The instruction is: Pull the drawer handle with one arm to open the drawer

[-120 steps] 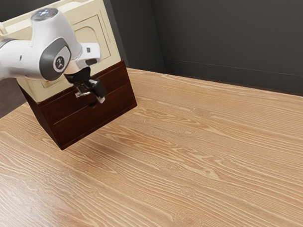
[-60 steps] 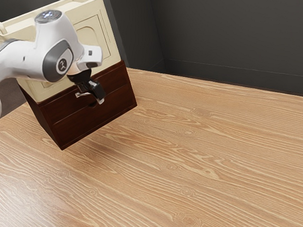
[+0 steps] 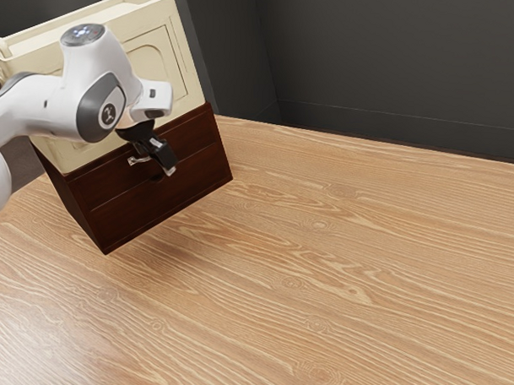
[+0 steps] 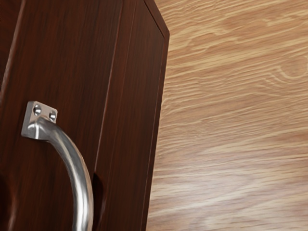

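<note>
Handle (image 4: 83,187) horiz., bowed outwd.

Rounded white arm (image 3: 33,104), dark grey joint cap (image 3: 90,114), small round emblem (image 3: 109,114) — probably a logo —, black end effector (image 3: 162,159)

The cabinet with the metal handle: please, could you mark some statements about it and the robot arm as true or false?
1. The handle is curved. True.
2. The cabinet's lower part is cream. False: it is dark brown; the upper part is cream.
3. The arm enters from the exterior view's right. False: from its left.
4. The gripper is near the handle. True.
5. The table has visible wood grain. True.
</note>
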